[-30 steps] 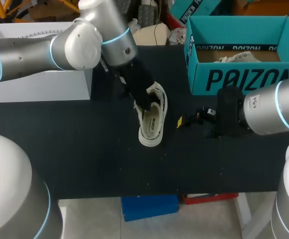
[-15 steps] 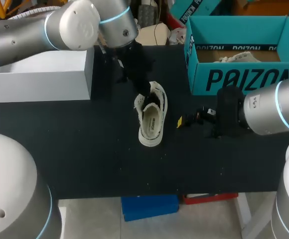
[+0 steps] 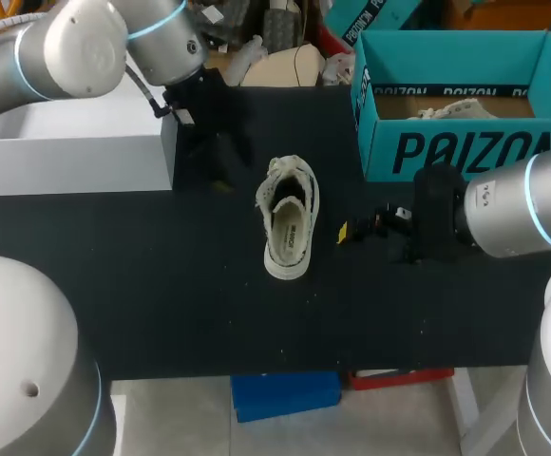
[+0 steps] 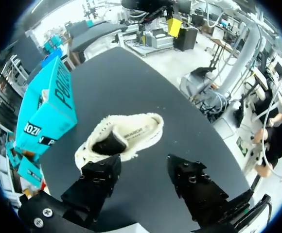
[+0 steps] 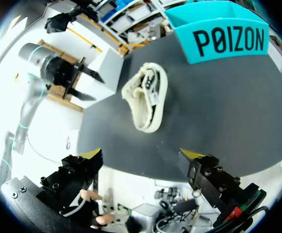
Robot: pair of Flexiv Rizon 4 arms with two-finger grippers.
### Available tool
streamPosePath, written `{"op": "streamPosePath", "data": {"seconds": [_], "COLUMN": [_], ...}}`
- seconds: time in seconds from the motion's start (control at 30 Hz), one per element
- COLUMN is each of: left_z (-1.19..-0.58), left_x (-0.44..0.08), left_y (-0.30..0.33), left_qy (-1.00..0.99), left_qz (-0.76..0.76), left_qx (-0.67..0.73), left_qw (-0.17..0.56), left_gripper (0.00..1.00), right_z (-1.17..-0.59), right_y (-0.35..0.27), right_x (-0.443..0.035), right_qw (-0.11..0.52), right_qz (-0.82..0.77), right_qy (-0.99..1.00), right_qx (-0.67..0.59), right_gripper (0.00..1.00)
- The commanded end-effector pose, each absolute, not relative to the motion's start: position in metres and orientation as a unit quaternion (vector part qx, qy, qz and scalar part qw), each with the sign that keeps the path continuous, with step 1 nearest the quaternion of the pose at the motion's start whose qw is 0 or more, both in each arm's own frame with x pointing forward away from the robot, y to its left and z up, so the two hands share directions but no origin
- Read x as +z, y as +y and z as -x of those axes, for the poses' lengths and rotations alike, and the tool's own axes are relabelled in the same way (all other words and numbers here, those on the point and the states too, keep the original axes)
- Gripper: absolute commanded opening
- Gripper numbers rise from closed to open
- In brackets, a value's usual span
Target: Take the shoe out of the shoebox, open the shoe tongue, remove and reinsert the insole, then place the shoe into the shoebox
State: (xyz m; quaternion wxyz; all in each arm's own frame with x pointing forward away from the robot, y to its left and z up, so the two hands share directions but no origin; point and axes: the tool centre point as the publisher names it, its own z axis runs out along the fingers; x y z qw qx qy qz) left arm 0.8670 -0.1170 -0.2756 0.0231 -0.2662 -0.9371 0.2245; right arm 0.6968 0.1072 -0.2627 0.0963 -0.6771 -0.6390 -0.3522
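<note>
From above, the white shoe point(image 3: 289, 217) lies on the black table point(image 3: 161, 285), outside the blue box point(image 3: 456, 142). It is between the left gripper point(image 3: 218, 163) and the right gripper point(image 3: 369, 227).

At the left wrist, the left gripper point(image 4: 143, 170) is spread wide and holds nothing. The shoe point(image 4: 124, 138) is just ahead.

At the right wrist, the right gripper point(image 5: 142, 154) is spread wide too, and empty. The shoe point(image 5: 146, 97) lies ahead, near the box point(image 5: 223, 41).

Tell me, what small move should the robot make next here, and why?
Probably ease the left gripper further back from the shoe, opening it wider. The shoe lies on the table outside the shoebox, insole seemingly in place; the left gripper and right gripper are both open and clear of it.
</note>
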Motion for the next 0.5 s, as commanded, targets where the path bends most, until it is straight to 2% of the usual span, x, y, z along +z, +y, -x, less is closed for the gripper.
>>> {"op": "streamPosePath", "data": {"seconds": [0.03,0.33,0.5], "left_z": [-0.843,-0.843,-0.84], "left_x": [-0.276,-0.276,-0.272], "left_y": [-0.098,-0.098,-0.083], "left_qy": [-0.942,-0.942,-0.933], "left_qz": [0.212,0.212,0.147], "left_qx": [0.256,0.256,0.325], "left_qw": [-0.051,-0.051,-0.04], "left_gripper": [1.0,1.0,1.0], "right_z": [-0.697,-0.697,-0.697], "right_y": [0.109,0.109,0.109], "right_x": [-0.263,-0.263,-0.263], "right_qw": [0.095,0.095,0.095], "right_qz": [0.678,0.678,0.678], "right_qy": [-0.638,-0.638,-0.638], "right_qx": [-0.352,-0.352,-0.352], "right_gripper": [1.0,1.0,1.0]}}
